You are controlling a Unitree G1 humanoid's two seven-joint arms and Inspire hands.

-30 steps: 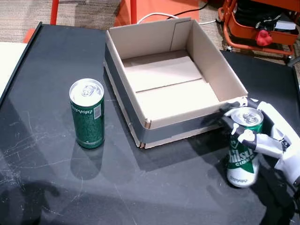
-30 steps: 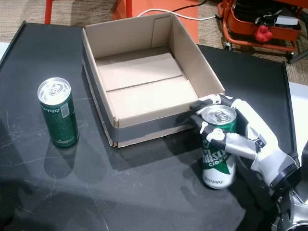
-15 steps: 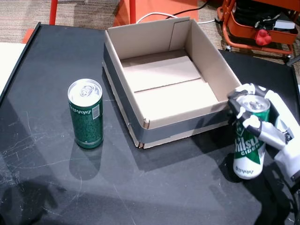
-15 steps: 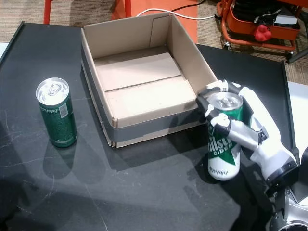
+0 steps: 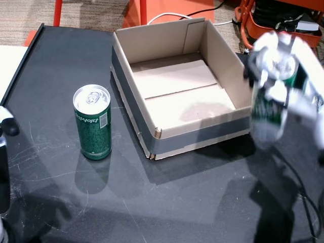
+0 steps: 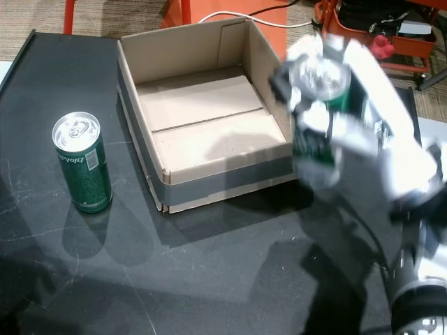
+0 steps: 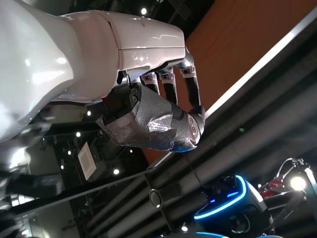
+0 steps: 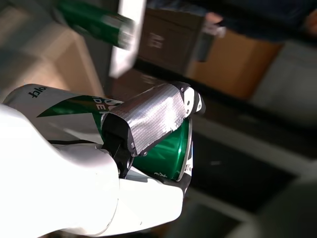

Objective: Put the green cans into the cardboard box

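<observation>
My right hand is shut on a green and white can, lifted off the table and blurred, beside the right wall of the cardboard box. The right wrist view shows the fingers wrapped round that can. The box stands open with nothing inside. A second green can stands upright on the black table to the left of the box. My left hand shows in the left wrist view with its fingers curled and nothing in them.
An orange cart with black gear and a red object stands beyond the table's far right corner. A white cable lies on the floor behind the box. A dark part of my left arm sits at the left edge.
My right hand has raised the green and white can off the table, up and toward the box's right wall. The other can and the box have stayed in place.
</observation>
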